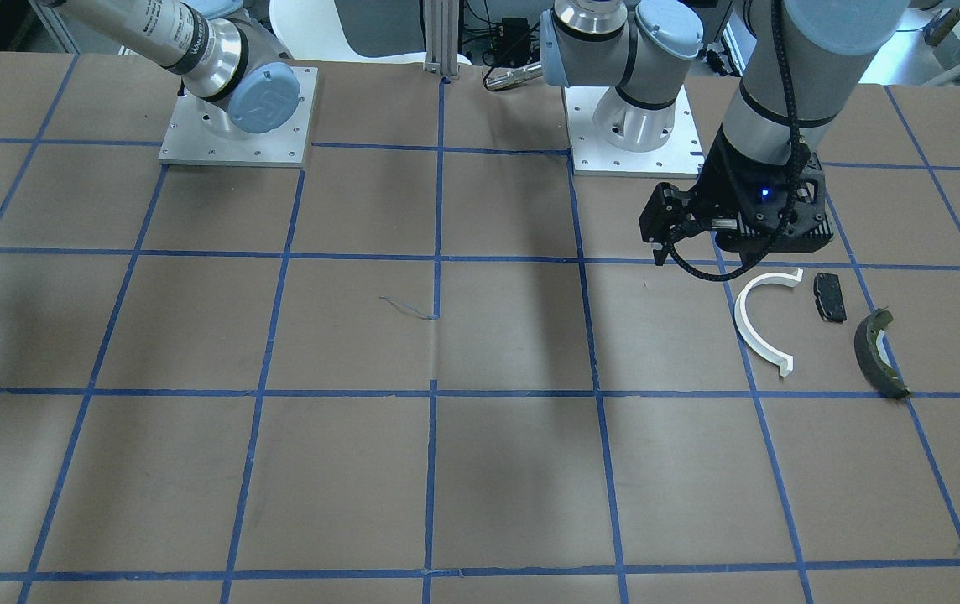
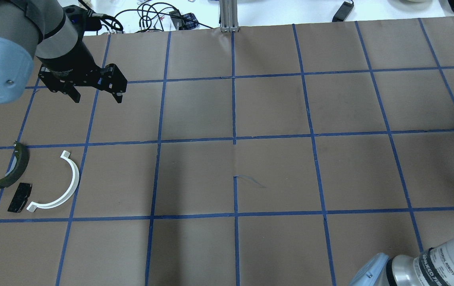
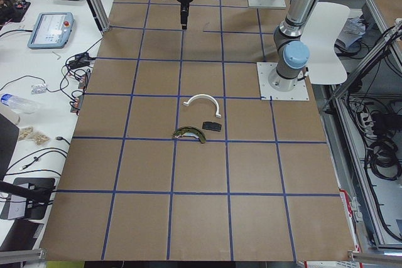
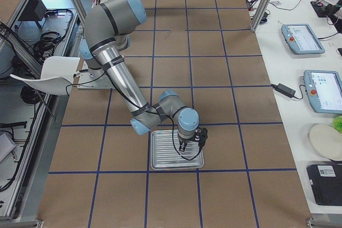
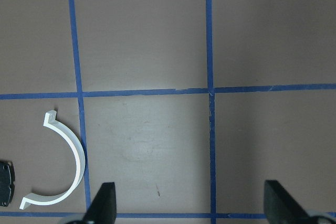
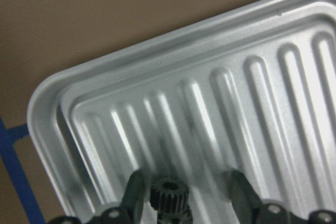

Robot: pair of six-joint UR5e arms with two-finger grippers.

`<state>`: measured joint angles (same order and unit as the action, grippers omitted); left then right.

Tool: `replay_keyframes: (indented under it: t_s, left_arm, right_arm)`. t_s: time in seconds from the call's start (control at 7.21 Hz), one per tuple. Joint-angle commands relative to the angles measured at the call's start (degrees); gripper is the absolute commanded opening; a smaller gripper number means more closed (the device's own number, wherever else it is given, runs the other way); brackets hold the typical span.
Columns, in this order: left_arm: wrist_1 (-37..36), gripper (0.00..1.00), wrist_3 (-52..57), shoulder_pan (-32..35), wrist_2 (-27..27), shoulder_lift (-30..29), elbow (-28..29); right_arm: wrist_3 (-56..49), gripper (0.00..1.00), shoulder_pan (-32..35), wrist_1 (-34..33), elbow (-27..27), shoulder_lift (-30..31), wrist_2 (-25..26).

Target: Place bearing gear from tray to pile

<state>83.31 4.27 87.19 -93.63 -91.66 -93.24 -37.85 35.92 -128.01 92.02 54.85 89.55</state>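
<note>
A small black bearing gear (image 6: 169,192) lies on the ribbed silver tray (image 6: 105,72), near a corner. My right gripper (image 6: 189,190) is low over the tray (image 4: 160,159), open, with the gear between its fingers and close to the left finger (image 6: 137,192). The pile lies far off on the brown table: a white half-ring arc (image 2: 58,182), a flat black pad (image 2: 19,197) and a dark olive curved shoe (image 2: 12,167). My left gripper (image 2: 97,96) hovers beyond the pile, open and empty. Its wrist view shows the arc (image 5: 71,166) at lower left.
The brown table is marked with a blue tape grid (image 2: 233,139). The arm base plates (image 1: 237,117) stand at the robot's side. Tablets and cables (image 4: 302,38) lie on the white bench beside the table.
</note>
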Motion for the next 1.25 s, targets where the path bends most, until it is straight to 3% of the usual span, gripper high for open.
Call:
replay_keyframes:
  t_s: [0.0, 0.69, 1.11]
  left_arm:
    - [0.01, 1.00, 0.04, 0.00, 0.02, 0.69, -0.10]
    - [0.10, 1.00, 0.65, 0.00, -0.15, 1.13, -0.19]
    - [0.01, 1.00, 0.57, 0.00, 0.29, 0.78, -0.01]
  right_arm:
    - [0.41, 0.49, 0.29, 0.04, 0.00, -0.01, 0.01]
    - [0.41, 0.31, 0.47, 0.30, 0.00, 0.78, -0.08]
    - [0.33, 0.26, 0.47, 0.56, -0.44, 1.13, 0.01]
